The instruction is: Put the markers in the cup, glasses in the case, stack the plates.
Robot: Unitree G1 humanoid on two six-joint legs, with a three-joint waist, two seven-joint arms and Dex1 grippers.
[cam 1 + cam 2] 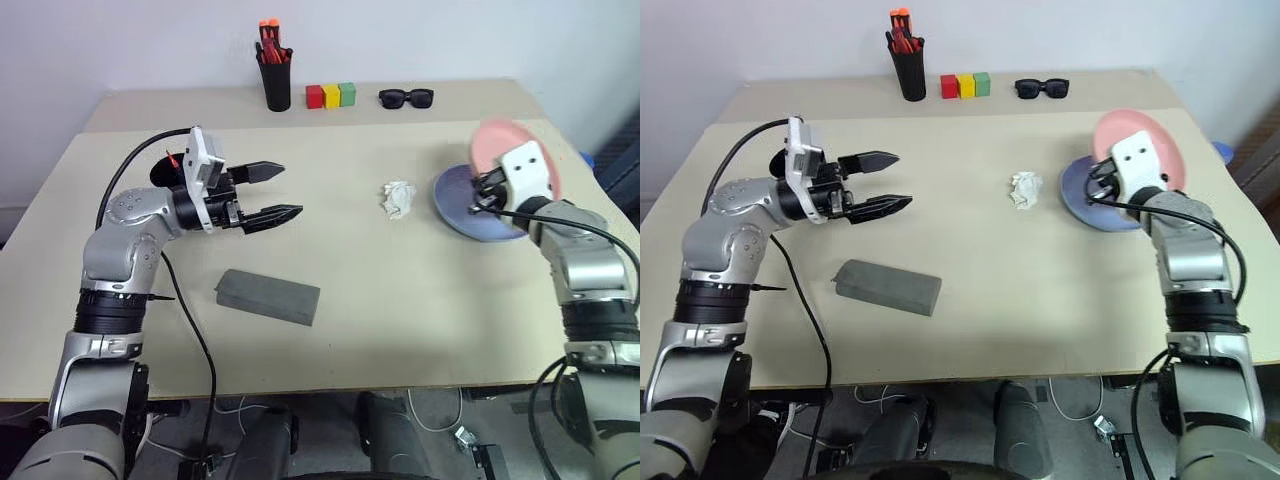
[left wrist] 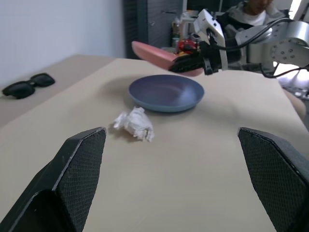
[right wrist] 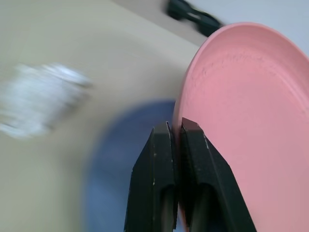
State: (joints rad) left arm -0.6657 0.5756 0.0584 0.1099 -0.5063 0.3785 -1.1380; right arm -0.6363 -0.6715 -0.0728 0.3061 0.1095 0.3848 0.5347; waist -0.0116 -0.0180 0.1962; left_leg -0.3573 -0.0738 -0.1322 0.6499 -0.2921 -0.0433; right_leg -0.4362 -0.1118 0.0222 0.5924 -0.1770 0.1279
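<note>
Pink plate [image 1: 1160,150]: salmon pink, plain, faintly speckled inside
Blue plate [image 2: 166,92]: dusky slate blue, plain
Case [image 1: 267,296]: flat mid grey, no markings
Table [image 1: 400,320]: pale beige, unpatterned
Crumpled tissue [image 1: 399,198]: white
Sunglasses [image 1: 405,97]: black frame, dark lenses
Blocks [image 1: 331,95]: red, yellow, green, in a row
Pen holder [image 1: 275,85]: black, with orange-red capped pens
Cup [image 1: 167,172]: black
Left hand [image 1: 272,192]: black fingers with a fine cross-hatched texture, white mount behind
Right hand [image 3: 176,135]: black fingers, white housing at the wrist
Arms: silver-grey metal with black joints and cables
</note>
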